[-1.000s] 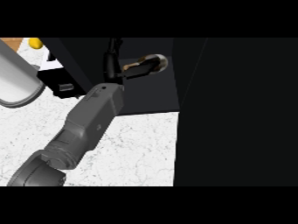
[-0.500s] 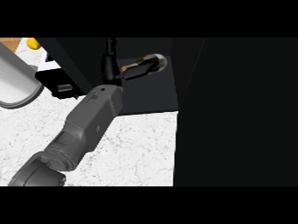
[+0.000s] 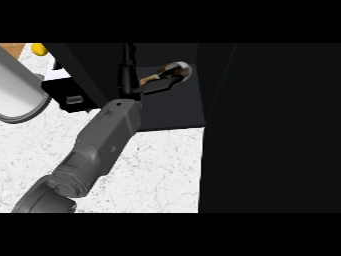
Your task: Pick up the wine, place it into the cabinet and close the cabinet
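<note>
My left forearm (image 3: 103, 145) reaches up from the lower left into the dark open cabinet (image 3: 165, 107). At its end the black left hand (image 3: 140, 85) is opening to let go of the wine bottle (image 3: 177, 70). Only the bottle's brownish neck and round end show past the fingers, inside the cabinet's dark interior. A dark panel of the cabinet (image 3: 284, 130) fills the whole right side of the view. A pale cylinder stands at the upper left, and a black block shows beside the cabinet's left edge.
The white marbled counter (image 3: 151, 170) lies under the left arm. A small yellow object (image 3: 38, 48) sits at the top left, beside a strip of wood (image 3: 12, 48). The cabinet's dark walls hem the left hand in closely.
The left hand's fingers have eased off the bottle, which has stayed about where it was. The left arm has moved slightly.
</note>
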`<state>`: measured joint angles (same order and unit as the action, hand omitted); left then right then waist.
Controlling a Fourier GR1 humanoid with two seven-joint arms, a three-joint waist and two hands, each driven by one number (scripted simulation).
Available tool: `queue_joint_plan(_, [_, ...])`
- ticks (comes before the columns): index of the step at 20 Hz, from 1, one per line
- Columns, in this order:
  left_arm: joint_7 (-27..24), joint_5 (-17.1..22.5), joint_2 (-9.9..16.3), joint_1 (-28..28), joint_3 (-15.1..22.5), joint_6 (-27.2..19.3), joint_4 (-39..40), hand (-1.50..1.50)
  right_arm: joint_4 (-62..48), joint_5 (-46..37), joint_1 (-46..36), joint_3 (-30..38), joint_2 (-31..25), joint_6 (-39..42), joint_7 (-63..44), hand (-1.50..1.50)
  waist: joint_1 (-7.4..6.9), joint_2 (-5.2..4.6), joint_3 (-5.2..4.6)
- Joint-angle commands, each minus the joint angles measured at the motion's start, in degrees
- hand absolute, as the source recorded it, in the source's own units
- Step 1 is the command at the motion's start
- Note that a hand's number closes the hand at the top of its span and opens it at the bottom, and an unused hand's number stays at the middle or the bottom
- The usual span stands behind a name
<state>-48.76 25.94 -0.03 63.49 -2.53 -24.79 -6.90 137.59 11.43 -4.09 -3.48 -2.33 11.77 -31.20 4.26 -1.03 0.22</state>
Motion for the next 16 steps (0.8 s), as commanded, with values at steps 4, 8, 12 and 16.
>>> queue_joint_plan(4, [-1.51, -1.07, 0.93, -4.07, 0.30, 5.02, 1.08, -1.50, 3.92, 3.43, -0.15, 1.51, -0.76, -0.74, -3.14, -1.50, -1.24, -0.02, -0.28])
queue_joint_plan(8, [-4.05, -1.48, 0.02, -5.56, 0.89, 6.78, 1.15, -1.50, 5.65, 1.76, 1.75, -0.49, 0.01, -1.06, -3.10, -1.50, -0.75, -0.10, -0.30])
queue_joint_plan(12, [-2.20, 1.46, 0.02, -4.65, 0.11, 7.79, 0.11, -1.50, 4.60, -0.39, 2.76, -3.03, 0.45, -0.65, -1.96, -1.50, -0.61, 0.23, -0.28])
queue_joint_plan(16, [-0.35, 2.90, 0.02, -3.73, 0.86, 9.36, -0.97, -1.50, 3.93, 0.82, -0.24, -1.69, -0.13, -2.07, -3.81, -1.50, -1.27, 0.46, -0.27])
